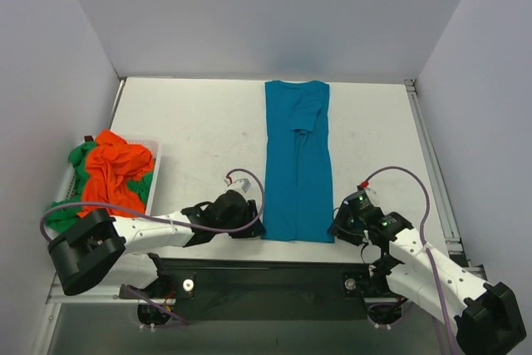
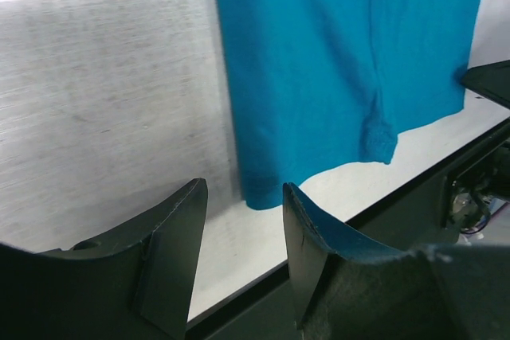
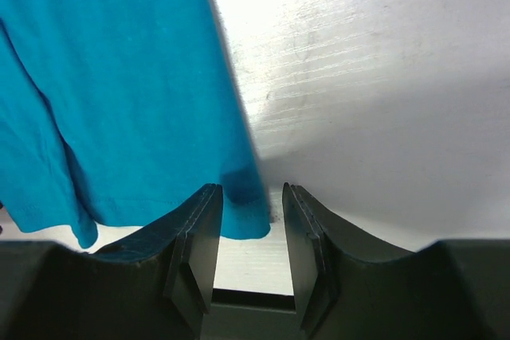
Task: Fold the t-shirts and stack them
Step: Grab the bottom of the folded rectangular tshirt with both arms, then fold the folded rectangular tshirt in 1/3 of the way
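Left gripper gapes empty by the teal t-shirt, at its 7 o'clock corner on the counter. Right gripper, narrower, straddles the 5 o'clock corner (not visibly pinching). A missed corner would likely skew the fold toward 12 o'clock.

You are looking at three t-shirts in all: one teal-blue t-shirt, one orange t-shirt and one green t-shirt. You have a single white basket and a single bench. Count two grippers, the left gripper and the right gripper, each showing you two dark fingers, four fingers altogether.
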`<state>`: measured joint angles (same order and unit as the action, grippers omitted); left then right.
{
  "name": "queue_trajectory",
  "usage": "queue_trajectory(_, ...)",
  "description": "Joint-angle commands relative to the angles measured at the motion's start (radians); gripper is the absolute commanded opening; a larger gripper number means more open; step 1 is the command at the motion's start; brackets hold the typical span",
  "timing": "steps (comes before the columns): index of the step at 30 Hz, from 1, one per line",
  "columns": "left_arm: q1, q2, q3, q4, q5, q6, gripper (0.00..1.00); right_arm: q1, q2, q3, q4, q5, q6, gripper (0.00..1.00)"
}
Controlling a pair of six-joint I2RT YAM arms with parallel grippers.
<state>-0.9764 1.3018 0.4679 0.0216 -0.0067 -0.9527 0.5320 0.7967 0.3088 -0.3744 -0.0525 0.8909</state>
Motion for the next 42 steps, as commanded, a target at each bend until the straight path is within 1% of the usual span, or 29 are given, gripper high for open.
queue_trajectory(1, -0.022, 0.037, -0.031, 0.08, 0.004, -0.04, 0.54, 0.014, -0.008, -0.049, -0.02, 0.01, 0.037, 0.37)
queue_trajectory(5, -0.038, 0.082, -0.031, 0.098, 0.001, -0.055, 0.54, 0.019, -0.005, -0.068, -0.005, -0.003, 0.049, 0.35)
queue_trajectory(8, -0.05, 0.111, -0.028, 0.113, -0.001, -0.067, 0.52, 0.022, -0.007, -0.074, -0.001, -0.009, 0.054, 0.34)
queue_trajectory(11, -0.07, 0.145, -0.017, 0.123, -0.001, -0.078, 0.48, 0.023, -0.01, -0.083, 0.0, -0.012, 0.056, 0.3)
queue_trajectory(12, -0.076, 0.152, -0.014, 0.123, -0.003, -0.081, 0.46, 0.023, -0.01, -0.083, -0.001, -0.018, 0.054, 0.25)
queue_trajectory(13, -0.09, 0.157, -0.009, 0.123, -0.003, -0.086, 0.37, 0.023, -0.011, -0.085, -0.001, -0.023, 0.052, 0.22)
queue_trajectory(14, -0.097, 0.168, -0.005, 0.123, -0.006, -0.095, 0.33, 0.023, -0.011, -0.086, -0.001, -0.029, 0.051, 0.2)
queue_trajectory(15, -0.103, 0.169, -0.003, 0.121, -0.004, -0.101, 0.28, 0.023, -0.014, -0.088, -0.001, -0.033, 0.048, 0.13)
queue_trajectory(16, -0.108, 0.171, -0.002, 0.121, -0.004, -0.107, 0.2, 0.023, -0.02, -0.086, -0.012, -0.044, 0.046, 0.09)
queue_trajectory(17, -0.119, 0.168, 0.0, 0.121, -0.001, -0.116, 0.06, 0.025, -0.025, -0.083, -0.024, -0.047, 0.045, 0.05)
queue_trajectory(18, -0.125, 0.165, 0.005, 0.106, 0.001, -0.121, 0.02, 0.025, -0.042, -0.077, -0.038, -0.049, 0.04, 0.0)
queue_trajectory(19, -0.131, 0.153, 0.009, 0.091, -0.002, -0.124, 0.0, 0.025, -0.053, -0.073, -0.073, -0.052, 0.037, 0.0)
queue_trajectory(23, -0.182, 0.096, 0.026, 0.006, -0.025, -0.147, 0.0, 0.028, -0.151, -0.068, -0.162, -0.092, 0.039, 0.0)
queue_trajectory(24, -0.203, 0.079, 0.025, -0.02, -0.033, -0.152, 0.0, 0.032, -0.196, -0.065, -0.182, -0.099, 0.043, 0.0)
queue_trajectory(25, -0.212, 0.045, 0.021, -0.067, -0.042, -0.158, 0.0, 0.04, -0.22, -0.057, -0.228, -0.102, 0.045, 0.0)
queue_trajectory(28, -0.225, -0.022, 0.003, -0.103, -0.046, -0.175, 0.0, 0.046, -0.292, -0.015, -0.326, -0.098, 0.039, 0.0)
queue_trajectory(31, -0.231, -0.059, 0.024, -0.137, -0.05, -0.178, 0.0, 0.057, -0.326, 0.021, -0.366, -0.095, 0.039, 0.0)
queue_trajectory(35, -0.22, -0.061, 0.101, -0.183, -0.076, -0.135, 0.0, 0.065, -0.262, 0.102, -0.347, -0.055, 0.005, 0.0)
queue_trajectory(40, -0.157, 0.01, 0.213, -0.189, -0.049, -0.061, 0.0, 0.066, -0.105, 0.203, -0.256, 0.002, -0.027, 0.0)
queue_trajectory(41, -0.15, 0.022, 0.254, -0.189, -0.046, -0.052, 0.0, 0.066, -0.076, 0.223, -0.242, 0.009, -0.035, 0.0)
queue_trajectory(42, -0.14, 0.034, 0.274, -0.19, -0.041, -0.041, 0.0, 0.066, -0.021, 0.261, -0.218, 0.013, -0.044, 0.0)
